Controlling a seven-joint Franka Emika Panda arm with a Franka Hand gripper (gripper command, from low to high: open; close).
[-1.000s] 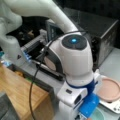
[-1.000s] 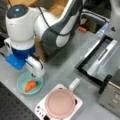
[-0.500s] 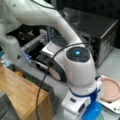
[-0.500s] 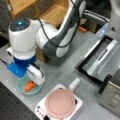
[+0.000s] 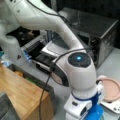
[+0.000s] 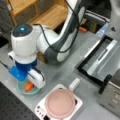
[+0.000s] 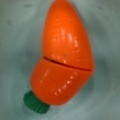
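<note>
Under wrist cam: carrot [image 7: 65,57] lies in bowl [image 7: 15,50], green stub near-left. Gripper [image 6: 33,81] directly over it; fingers open, how wide: can't tell. Judgement: descend straight, close across seam. Pan [image 6: 61,103] w/ stove right; oven [image 5: 90,32] far.

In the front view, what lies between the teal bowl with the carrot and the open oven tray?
Between the teal bowl and the oven tray stands a white burner carrying a pink pan; otherwise bare grey table.
</note>
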